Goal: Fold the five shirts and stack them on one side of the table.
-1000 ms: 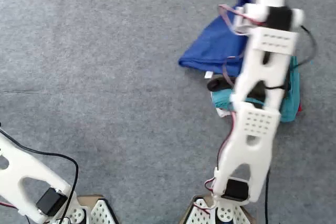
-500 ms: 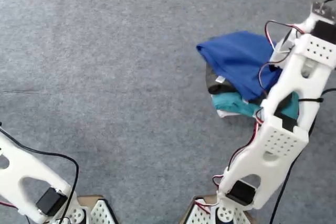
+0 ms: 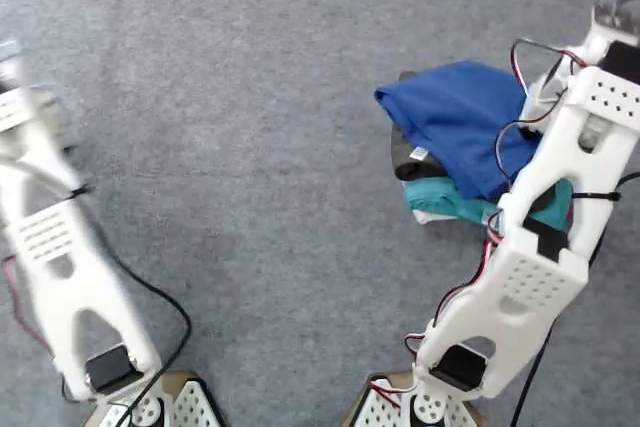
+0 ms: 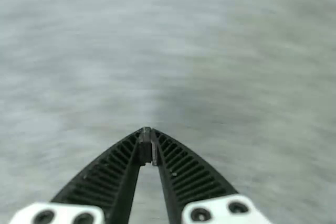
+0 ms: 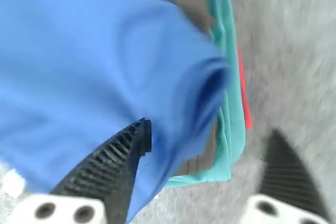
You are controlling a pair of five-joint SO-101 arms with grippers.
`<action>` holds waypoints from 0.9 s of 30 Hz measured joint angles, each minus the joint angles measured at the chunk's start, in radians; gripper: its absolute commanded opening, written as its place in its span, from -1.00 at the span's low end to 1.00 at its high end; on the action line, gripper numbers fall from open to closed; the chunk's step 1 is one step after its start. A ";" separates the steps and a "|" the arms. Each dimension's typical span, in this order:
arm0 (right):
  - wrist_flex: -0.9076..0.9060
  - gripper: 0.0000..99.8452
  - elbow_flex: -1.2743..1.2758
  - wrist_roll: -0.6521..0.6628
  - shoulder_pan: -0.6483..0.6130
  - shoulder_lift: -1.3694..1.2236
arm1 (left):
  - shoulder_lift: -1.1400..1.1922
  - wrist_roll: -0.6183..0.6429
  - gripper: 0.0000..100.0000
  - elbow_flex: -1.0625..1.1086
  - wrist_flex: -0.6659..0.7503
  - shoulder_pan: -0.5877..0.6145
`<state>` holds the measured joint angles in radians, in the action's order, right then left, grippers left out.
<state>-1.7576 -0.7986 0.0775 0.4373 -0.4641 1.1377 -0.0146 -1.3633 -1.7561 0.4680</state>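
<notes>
Right gripper (image 5: pixel 210 129) gapes wide over the blue shirt (image 3: pixel 455 117) atop the stack (image 3: pixel 450 199) — one finger perhaps touching; left gripper (image 4: pixel 147 148) is pinched closed.

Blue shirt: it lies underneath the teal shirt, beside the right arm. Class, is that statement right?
Not quite. The blue shirt lies on top of the teal shirt, not underneath it, beside the right arm. The high view shows this: the blue cloth covers much of the teal one, which sticks out below it.
</notes>
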 measured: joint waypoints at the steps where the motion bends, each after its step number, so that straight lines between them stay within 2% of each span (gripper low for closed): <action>1: 0.000 -0.70 -0.018 0.014 -0.029 0.041 | -0.028 -0.003 -0.94 0.018 0.000 -0.052; 3: -0.002 -0.99 -0.055 0.025 -0.100 0.130 | -0.103 -0.003 -0.94 0.083 0.000 -0.135; 6: -0.003 -0.87 -0.084 0.029 -0.219 0.261 | -0.241 0.002 -0.94 0.255 0.000 -0.201; 9: -0.005 -0.98 -0.066 0.029 -0.324 0.362 | -0.410 0.008 -0.94 0.466 0.000 -0.224; 13: -0.005 -0.97 0.087 0.029 -0.462 0.471 | -0.652 0.009 -0.94 0.804 0.061 -0.232; 18: -0.002 -0.97 0.466 0.046 -0.603 0.623 | -1.011 -0.032 -0.94 1.367 0.308 -0.232; 21: 0.055 -0.97 0.766 0.083 -0.643 0.718 | -1.281 -0.038 -0.94 1.765 0.483 -0.232; 24: 0.181 -0.97 1.074 0.094 -0.649 0.856 | -1.564 -0.038 -0.94 2.128 0.618 -0.232; 27: 0.345 -0.97 1.356 0.097 -0.651 1.028 | -1.829 -0.038 -0.93 2.383 0.658 -0.232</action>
<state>-1.4124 0.5577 0.1741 -0.2133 0.5639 -0.6912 -0.0529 1.0196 -1.0978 0.2363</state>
